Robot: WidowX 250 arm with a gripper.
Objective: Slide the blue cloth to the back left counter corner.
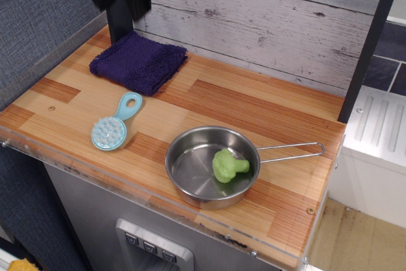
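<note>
The blue cloth (138, 62) lies flat on the striped wood countertop (241, 109), in the back left counter corner (106, 35) beside the black post (120, 23) and the grey-blue wall (38, 23). My gripper (117, 3) is black and blurred at the top left. It hangs well above the cloth and touches nothing. Its two fingers stand apart and hold nothing.
A light-blue round brush (114, 125) lies in front of the cloth. A steel pan (212, 166) with a green broccoli piece (228, 165) stands at the front, with its wire handle (292, 150) pointing right. A white plank wall (266, 23) runs along the back.
</note>
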